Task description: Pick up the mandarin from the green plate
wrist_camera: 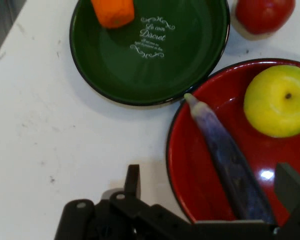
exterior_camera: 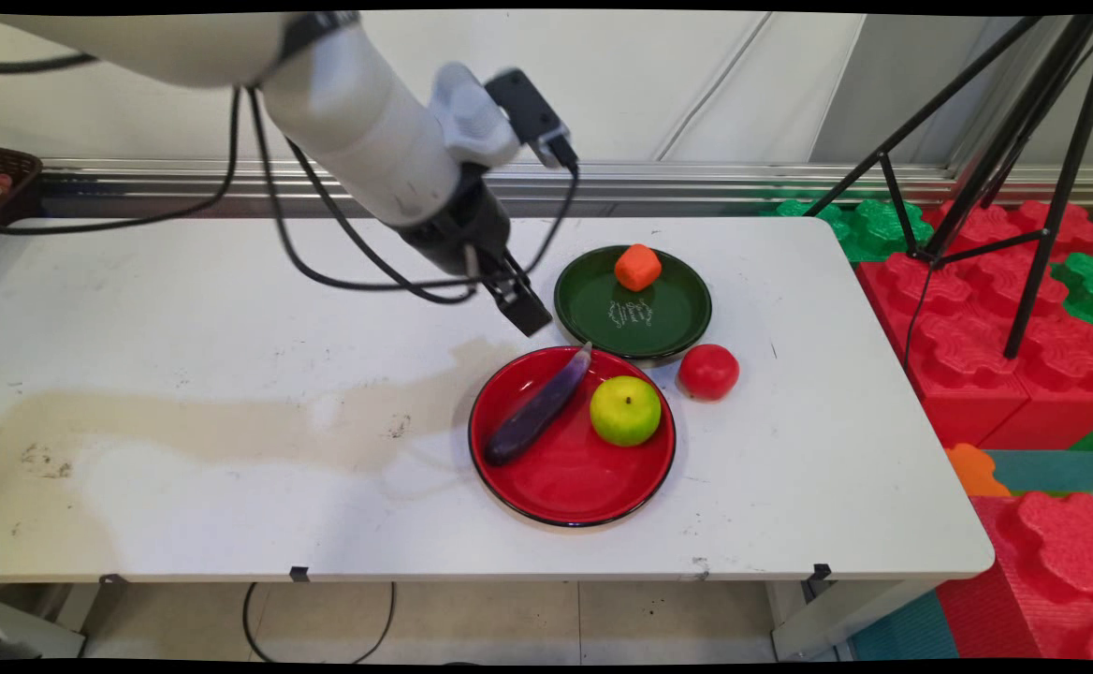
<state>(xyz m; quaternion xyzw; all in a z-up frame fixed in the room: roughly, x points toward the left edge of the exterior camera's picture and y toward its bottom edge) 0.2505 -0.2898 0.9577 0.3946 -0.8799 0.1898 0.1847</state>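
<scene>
My gripper (exterior_camera: pixel 523 314) (wrist_camera: pixel 211 176) hangs open high above the far left rim of a red plate (exterior_camera: pixel 575 482) (wrist_camera: pixel 187 165). A purple eggplant (exterior_camera: pixel 537 407) (wrist_camera: pixel 225 155) lies slantwise on that plate, its stem end nearest the gripper, and in the hand view it runs between the two spread fingers. A yellow-green apple (exterior_camera: pixel 625 410) (wrist_camera: pixel 277 100) sits beside it on the same plate. Behind it, a dark green plate (exterior_camera: pixel 663 323) (wrist_camera: pixel 140 75) carries an orange fruit (exterior_camera: pixel 637 267) (wrist_camera: pixel 113 11). A red tomato (exterior_camera: pixel 707 372) (wrist_camera: pixel 264 14) rests on the table between the plates' right sides.
My arm's shadow (exterior_camera: pixel 228 421) spreads across the white table (exterior_camera: pixel 182 309) left of the red plate. A dark basket (exterior_camera: pixel 4 187) stands at the back left. A black tripod (exterior_camera: pixel 977 187) and red and green foam blocks (exterior_camera: pixel 977 328) stand off the table's right end.
</scene>
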